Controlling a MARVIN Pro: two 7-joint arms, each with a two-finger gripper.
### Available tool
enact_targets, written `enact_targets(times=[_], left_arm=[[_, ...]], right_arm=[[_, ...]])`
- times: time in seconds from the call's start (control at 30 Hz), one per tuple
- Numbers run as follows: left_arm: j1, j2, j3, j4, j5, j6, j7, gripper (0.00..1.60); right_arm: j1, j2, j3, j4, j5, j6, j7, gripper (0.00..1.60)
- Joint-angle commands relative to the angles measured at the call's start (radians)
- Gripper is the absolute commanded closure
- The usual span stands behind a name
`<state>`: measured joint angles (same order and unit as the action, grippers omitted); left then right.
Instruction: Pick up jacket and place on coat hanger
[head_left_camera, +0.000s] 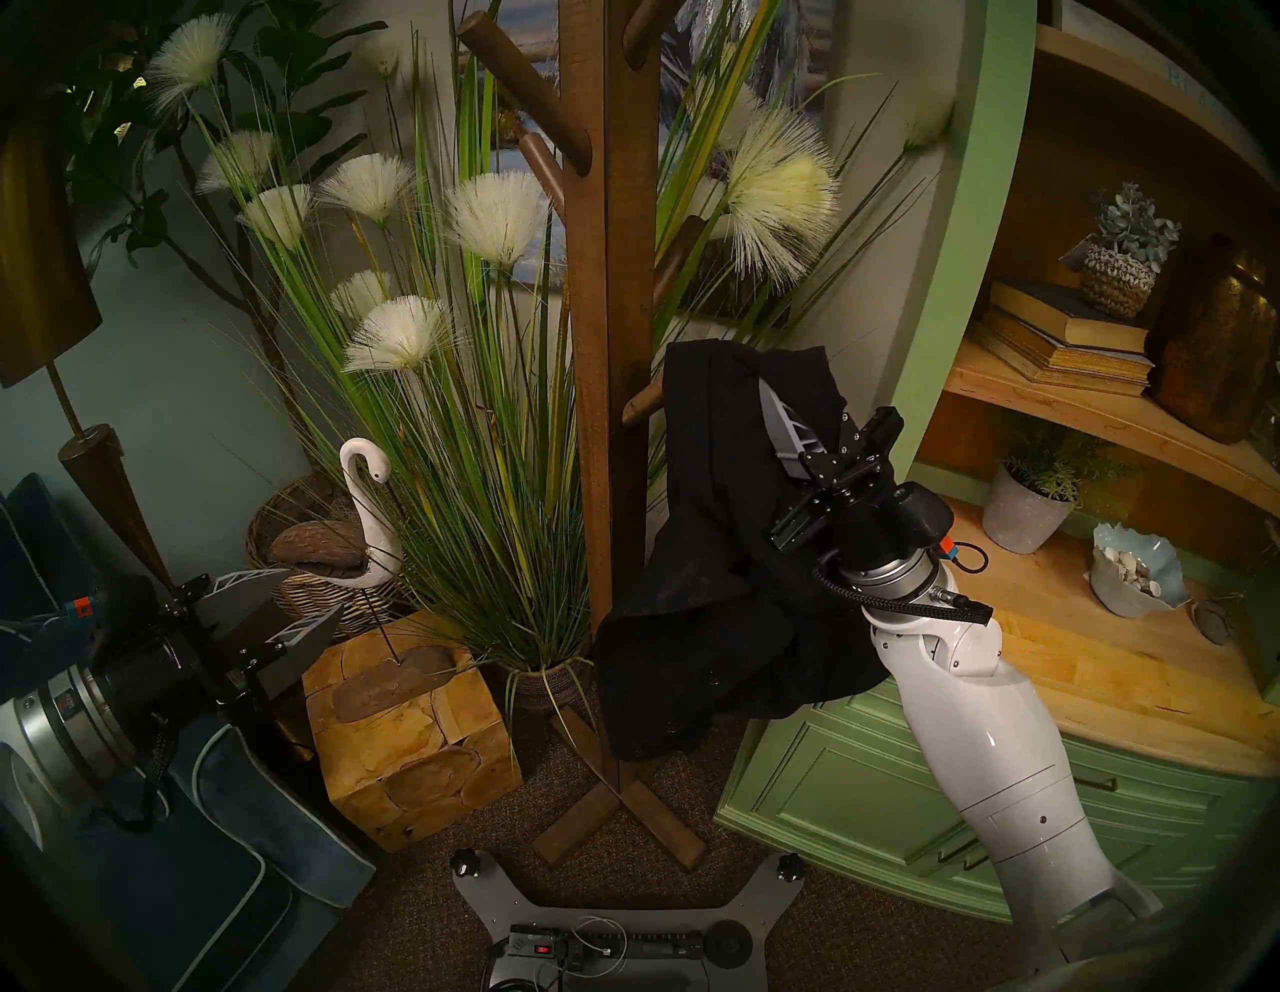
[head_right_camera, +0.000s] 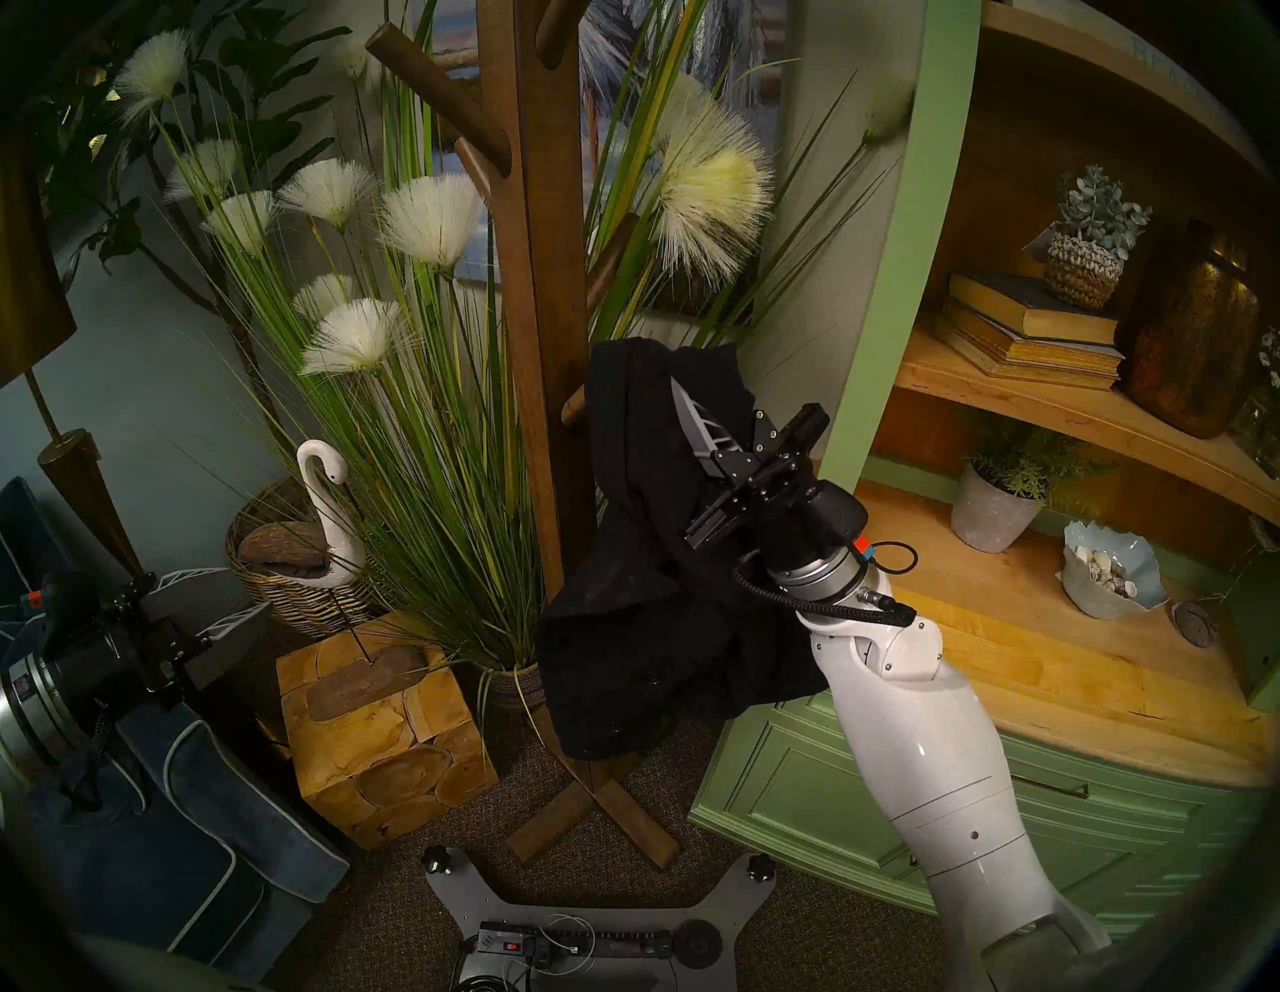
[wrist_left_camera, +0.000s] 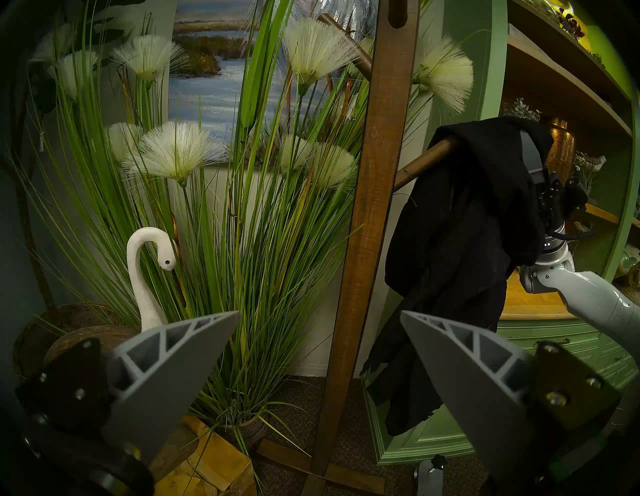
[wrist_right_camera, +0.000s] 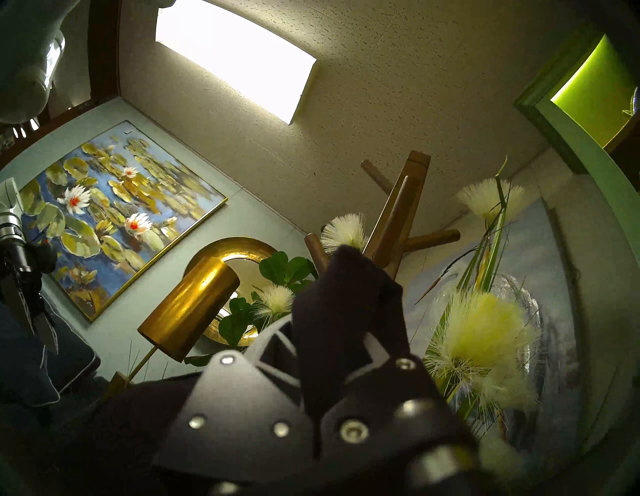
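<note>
The jacket is off the floor and bunched over the right gripper, whose fingers point up into the cloth beside the stand. In the right wrist view a fold of black fabric runs between the two fingers, which sit close on it, so that gripper looks closed on the jacket. The top of the cloth lies over the end of a low peg on the stand's right side; in the left wrist view the peg's tip disappears under the fabric, though I cannot tell whether the peg bears any of the weight or the gripper carries it all. The rest of the jacket hangs down in front of the green cabinet, clear of the stand's cross base. The left gripper is wide open and empty, held well apart to the left above the blue cushion. By my reading the pickup is done and the hanging is nearly there: what remains is to settle the fabric on the peg, let go, and draw the fingers out without dragging it off.
</note>
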<state>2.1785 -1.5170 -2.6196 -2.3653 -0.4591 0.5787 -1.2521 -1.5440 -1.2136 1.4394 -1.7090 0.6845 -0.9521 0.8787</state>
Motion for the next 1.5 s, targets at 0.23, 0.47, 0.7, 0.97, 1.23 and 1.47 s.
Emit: enact_targets(times=[0.23,0.47,0.7,0.97,1.23,1.47], left_arm=[[-0.001,0.002,-0.001,-0.016,-0.017,0.000,-0.017,0.00],[-0.002,0.002,0.000,-0.015,-0.015,0.000,-0.015,0.00],[-0.002,0.002,0.000,-0.015,-0.015,0.000,-0.015,0.00],[-0.001,0.002,-0.002,-0.016,-0.018,0.000,-0.019,0.00],[-0.001,0.002,-0.002,-0.015,-0.020,0.001,-0.020,0.00],[-0.001,0.002,-0.001,-0.015,-0.018,0.000,-0.017,0.00]], right_arm=[[-0.008,-0.163,0.081,-0.076,-0.028,-0.008,0.089,1.60],[0.065,-0.216,0.041,-0.038,-0.110,-0.008,0.057,1.60],[0.125,-0.275,0.001,-0.003,-0.200,-0.008,0.018,1.60],[0.108,-0.318,0.031,0.044,-0.355,-0.008,-0.008,1.60],[0.021,-0.284,0.077,0.031,-0.438,-0.008,-0.018,1.60],[0.024,-0.325,0.115,0.009,-0.396,-0.008,-0.040,1.60]])
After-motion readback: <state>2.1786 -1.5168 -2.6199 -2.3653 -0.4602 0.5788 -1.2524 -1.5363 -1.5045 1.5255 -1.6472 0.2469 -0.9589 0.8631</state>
